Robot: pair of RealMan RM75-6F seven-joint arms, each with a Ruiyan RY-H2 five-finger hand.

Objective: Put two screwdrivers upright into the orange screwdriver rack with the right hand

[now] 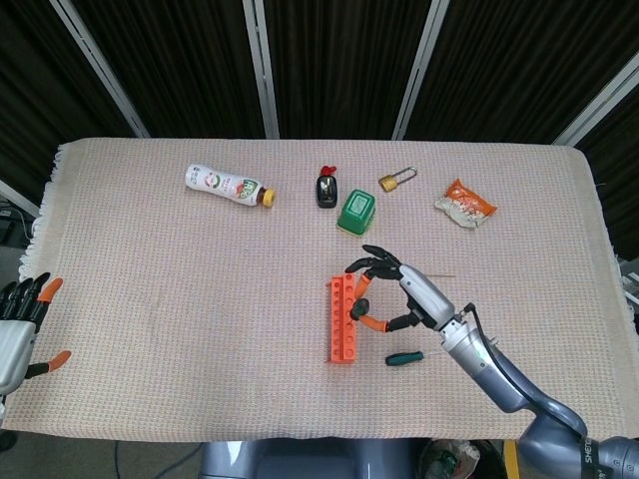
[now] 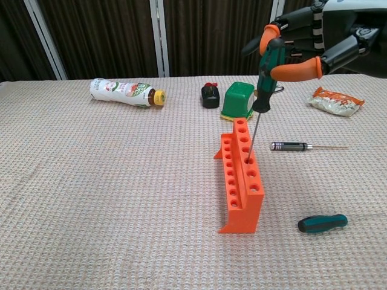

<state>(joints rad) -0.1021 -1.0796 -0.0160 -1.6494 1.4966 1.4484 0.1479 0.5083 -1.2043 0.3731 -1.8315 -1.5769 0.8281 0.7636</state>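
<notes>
R hand [image 2: 308, 45] is pinching a green-handled screwdriver [image 2: 266, 66] betw. orange-tipped fingers [image 2: 296, 69], other fingers spread. Screwdriver is standing nearly upright, shaft tip sitting in a hole of the orange rack [image 2: 240, 181], in the row nearer the hand, just front of the middle. In head view same hand [image 1: 399, 294] is hovering just beside the rack [image 1: 341, 321]. A 2nd green-and-black screwdriver [image 2: 322, 223] is lying flat on the desk [image 2: 109, 199], near the rack's front end, apart from it. A thin black-handled screwdriver [image 2: 302, 146] is lying flat on the far side, beyond the hand. L hand [image 1: 22, 319] is hovering at the desk's L edge, fingers apart, holding nothing. Bottle [image 2: 127, 92], green box [image 2: 237, 101], padlock [image 1: 395, 180], snack bag [image 2: 336, 101] are lying along the back.
</notes>
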